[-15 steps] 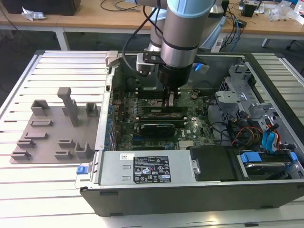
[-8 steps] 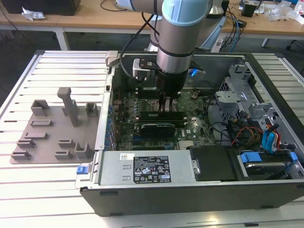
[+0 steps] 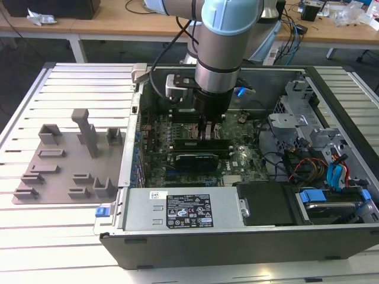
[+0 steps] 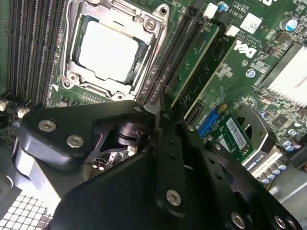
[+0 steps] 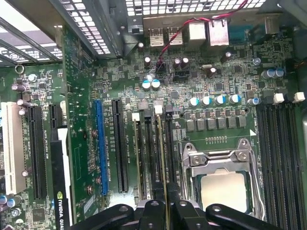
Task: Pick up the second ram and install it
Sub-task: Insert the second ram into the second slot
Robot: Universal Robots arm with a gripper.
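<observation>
Slatted bench (image 3: 71, 236) carries the open computer case (image 3: 237, 242) — gripper (image 3: 207, 131) clenched on the ram (image 5: 162, 163) at the slots; desks (image 3: 106, 26) behind.

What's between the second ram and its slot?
Nothing visible. In the first wrist view the gripper holds the second ram edge-on, lined up with the memory slots beside the processor socket. No cable or part crosses it there. Whether it is seated, I cannot tell.
</observation>
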